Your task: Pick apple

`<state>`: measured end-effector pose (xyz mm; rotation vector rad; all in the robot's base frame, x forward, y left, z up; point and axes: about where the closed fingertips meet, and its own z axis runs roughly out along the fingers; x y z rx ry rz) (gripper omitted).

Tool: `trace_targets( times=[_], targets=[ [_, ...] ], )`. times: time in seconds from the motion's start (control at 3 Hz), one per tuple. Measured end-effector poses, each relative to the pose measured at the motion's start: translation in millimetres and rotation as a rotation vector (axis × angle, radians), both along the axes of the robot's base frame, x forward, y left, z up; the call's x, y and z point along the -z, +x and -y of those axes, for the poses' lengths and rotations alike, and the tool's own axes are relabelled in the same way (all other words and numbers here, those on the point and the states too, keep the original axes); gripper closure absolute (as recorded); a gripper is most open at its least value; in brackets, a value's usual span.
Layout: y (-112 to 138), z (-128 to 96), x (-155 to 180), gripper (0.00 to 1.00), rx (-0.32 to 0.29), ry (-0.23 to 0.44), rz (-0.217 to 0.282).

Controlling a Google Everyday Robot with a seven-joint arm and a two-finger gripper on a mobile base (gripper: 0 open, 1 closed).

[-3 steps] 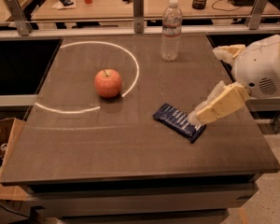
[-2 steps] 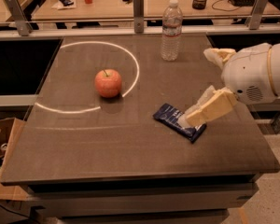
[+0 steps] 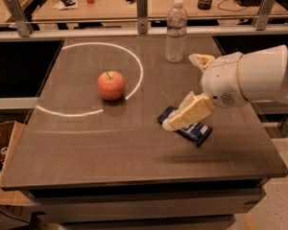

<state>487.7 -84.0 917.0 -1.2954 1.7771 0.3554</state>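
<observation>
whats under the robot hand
The hand, right of the apple, is over a dark blue packet on the table; the packet's middle is hidden behind it.

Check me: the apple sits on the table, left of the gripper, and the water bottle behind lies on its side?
No: the water bottle stands upright, as the camera view shows. The apple does sit on the table, left of the gripper.

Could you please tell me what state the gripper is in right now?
Gripper: open, holding nothing, above the blue packet, away from the apple.
</observation>
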Motion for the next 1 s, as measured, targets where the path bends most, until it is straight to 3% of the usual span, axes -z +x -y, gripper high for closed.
trace_targets(
  times=[0.33,1.0],
  targets=[
    [8.1,-7.7,-1.1,0.00,0.034,0.046,0.007],
    [30.2,-39.5,10.7,0.00,0.114,0.186,-0.026]
  ],
)
